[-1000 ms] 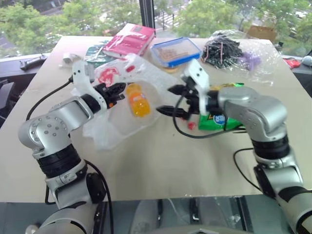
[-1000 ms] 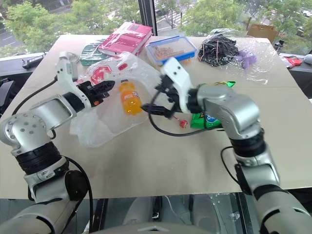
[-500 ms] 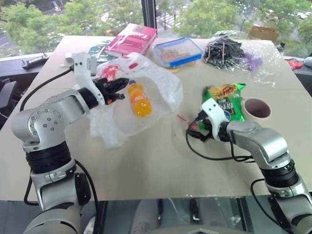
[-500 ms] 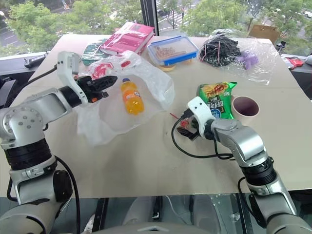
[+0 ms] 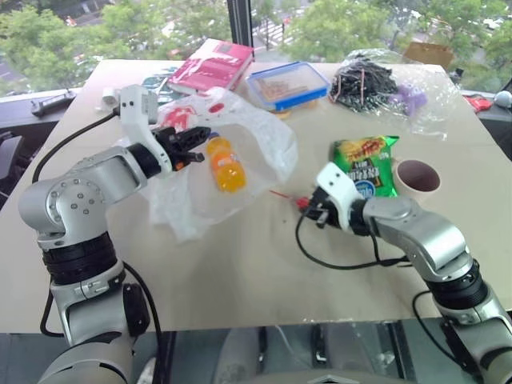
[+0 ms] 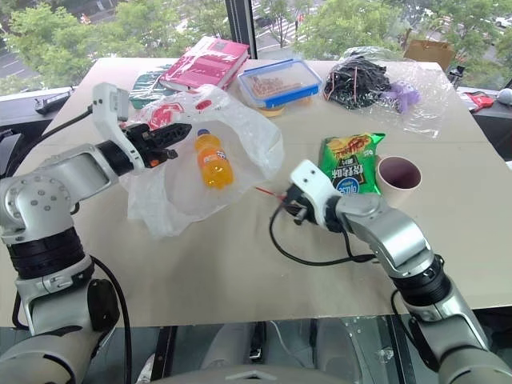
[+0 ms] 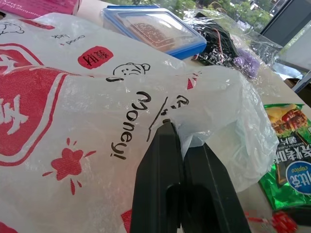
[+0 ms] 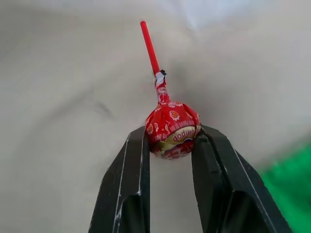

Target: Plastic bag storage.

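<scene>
While lifted over the tan table, left gripper pinches thin white red-printed plastic bag | right gripper clamps red-wrapped lollipop | head views show orange bottle inside bag.

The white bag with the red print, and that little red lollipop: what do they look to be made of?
The plastic bag looks like thin, soft plastic film: translucent, crinkled, faintly glossy, and the orange drink bottle shows through it. The lollipop seems wrapped in shiny printed foil or plastic, twisted tight at the neck; its smooth red stick is probably plastic, though paper can't be ruled out.
</scene>
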Tool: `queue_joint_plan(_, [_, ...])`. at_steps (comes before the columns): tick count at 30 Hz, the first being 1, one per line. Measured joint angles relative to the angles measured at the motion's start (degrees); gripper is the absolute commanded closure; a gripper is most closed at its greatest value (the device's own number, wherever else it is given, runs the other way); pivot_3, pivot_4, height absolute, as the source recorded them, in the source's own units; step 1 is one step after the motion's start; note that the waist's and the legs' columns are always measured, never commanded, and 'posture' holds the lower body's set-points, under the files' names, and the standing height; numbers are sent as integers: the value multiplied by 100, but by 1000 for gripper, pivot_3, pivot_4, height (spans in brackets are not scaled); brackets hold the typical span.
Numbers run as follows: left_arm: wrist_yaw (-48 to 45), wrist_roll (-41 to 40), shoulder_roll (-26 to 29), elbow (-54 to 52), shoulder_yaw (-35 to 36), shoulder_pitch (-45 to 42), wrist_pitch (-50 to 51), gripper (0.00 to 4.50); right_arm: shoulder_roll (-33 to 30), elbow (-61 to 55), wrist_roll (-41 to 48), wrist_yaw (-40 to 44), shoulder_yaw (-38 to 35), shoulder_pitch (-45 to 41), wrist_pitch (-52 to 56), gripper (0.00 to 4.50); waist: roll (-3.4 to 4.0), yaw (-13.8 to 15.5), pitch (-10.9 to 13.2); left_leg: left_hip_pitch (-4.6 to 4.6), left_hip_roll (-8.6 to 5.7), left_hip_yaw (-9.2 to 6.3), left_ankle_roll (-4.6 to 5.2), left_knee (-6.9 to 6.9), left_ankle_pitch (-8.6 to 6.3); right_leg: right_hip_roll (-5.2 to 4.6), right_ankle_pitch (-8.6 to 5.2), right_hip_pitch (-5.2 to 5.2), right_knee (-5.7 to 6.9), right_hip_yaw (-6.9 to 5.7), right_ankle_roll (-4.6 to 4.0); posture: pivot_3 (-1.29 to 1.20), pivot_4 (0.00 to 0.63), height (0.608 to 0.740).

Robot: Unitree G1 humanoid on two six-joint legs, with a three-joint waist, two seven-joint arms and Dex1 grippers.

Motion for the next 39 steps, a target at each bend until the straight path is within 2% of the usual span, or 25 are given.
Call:
queue_joint_plan(2, [1,-1,16,19,41,1,3,4500,444,216,17,-38,7,-478,2,3823,0,4,0,1,1,-4,-3,1,2,3,0,0,3,-3,0,0,150,740])
queue_joint_plan(3, [-1,-6,24,57,49,-9,7,4500,831,675,-43,-182,8,-886,-15,3823,0,7,0,2,1,-3,-5,2,3,4,1,0,6,-3,-3,0,150,740])
queue_joint_plan(5, [-3,-20,38,80,69,-15,19,4500,1185,1140,-141,-352,19,-1182,-82,3823,0,13,0,1,1,-3,-6,2,3,4,2,0,6,-3,-3,0,150,740])
queue_joint_plan(10, [82,-217,56,62,284,-75,88,4500,2268,4071,-948,-1219,-34,-2418,-1250,3823,0,21,0,-4,-5,-5,-7,-2,4,-1,3,-3,-3,-7,-5,0,150,740])
queue_joint_plan(11, [112,-236,53,41,297,-74,106,4500,2424,4499,-1037,-1276,-52,-2563,-1565,3023,0,27,0,-8,-5,-7,-7,-6,4,-1,3,-3,-10,-10,-5,0,150,740])
queue_joint_plan(13, [146,-254,36,36,323,-72,115,4500,2592,5089,-1137,-1284,-84,-2770,-1946,2549,0,5,0,-9,-8,-3,-7,-8,3,-2,3,-4,-13,-7,-4,0,150,740])
queue_joint_plan(14, [208,-308,-29,-13,323,-74,120,4500,2729,5809,-1316,-1303,-73,-3030,-2437,2028,1,-16,1,-9,-9,-2,-7,-9,3,-2,3,-5,-12,-5,-4,0,150,740])
queue_joint_plan(16, [263,-372,-105,-57,318,-73,123,4500,2844,6225,-1485,-1298,-53,-3173,-2882,1118,1,-48,1,-9,-7,-5,-8,-10,3,-2,3,-5,-12,-8,-4,0,150,740])
queue_joint_plan(17, [325,-417,-133,-63,319,-74,124,4500,2861,6176,-1525,-1196,-37,-3141,-3024,1118,1,-66,1,-10,-7,-6,-8,-10,3,-3,3,-5,-11,-8,-4,0,150,740])
queue_joint_plan(19, [380,-438,-145,-62,323,-78,123,4500,2684,5579,-1492,-896,-19,-2912,-2937,1118,1,-81,1,-11,-5,-6,-8,-9,3,-5,3,-5,-11,-8,-4,0,150,740])
queue_joint_plan(20, [419,-446,-148,-59,345,-66,118,4500,2415,4777,-1372,-595,-23,-2575,-2711,1118,1,-77,1,-11,-4,-9,-8,-8,3,-8,3,-4,-11,-10,-4,0,150,740])
queue_joint_plan(21, [432,-444,-147,-59,355,-62,118,4500,2379,4689,-1356,-555,-22,-2542,-2678,1118,1,-80,1,-11,-2,-10,-8,-8,3,-10,3,-3,-12,-10,-4,0,150,740])
queue_joint_plan(24, [478,-435,-192,7,334,-71,66,4500,1658,2513,-632,4,-239,-1606,-1454,1118,1,-51,1,-14,2,-14,-7,-5,3,-13,3,-2,-10,-13,-4,0,150,740])
queue_joint_plan(26, [483,-423,-219,87,286,-88,-2,4500,1311,1379,-26,155,-636,-1124,-580,1118,1,-46,1,-14,2,-13,-7,-4,3,-14,3,-2,-6,-13,-4,0,150,740])
queue_joint_plan(29, [472,-378,-250,207,221,-101,-110,4500,1076,-215,824,68,-1707,-473,787,1118,1,-26,1,-5,2,-11,-7,-4,3,-12,3,1,-1,-11,-4,0,150,740])
queue_joint_plan(33, [428,-319,-264,356,142,-117,-250,4500,1422,-1533,1246,-350,-3449,542,2376,1118,1,31,0,-2,-2,-7,-6,-5,3,-8,3,0,6,-5,-4,0,150,740])
queue_joint_plan(34, [390,-309,-269,388,59,-125,-288,4500,1520,-1962,1229,-516,-3832,1123,2605,1118,-3,76,-6,-2,-2,-15,-6,-7,2,-6,2,4,1,-13,-5,0,150,740])
queue_joint_plan(36, [331,-235,-229,528,29,-125,-373,4500,1748,-2381,1110,-842,-4294,2254,2896,1118,1,141,-4,-10,-6,-8,-4,-12,2,-8,2,-2,-5,-7,-6,0,150,740])
queue_joint_plan(39, [211,-112,-181,736,-64,-160,-488,4500,2441,-2930,1028,-1237,-4751,2934,2956,1118,7,45,-1,4,-12,11,-1,-3,3,-7,4,-1,7,18,-2,0,150,740])
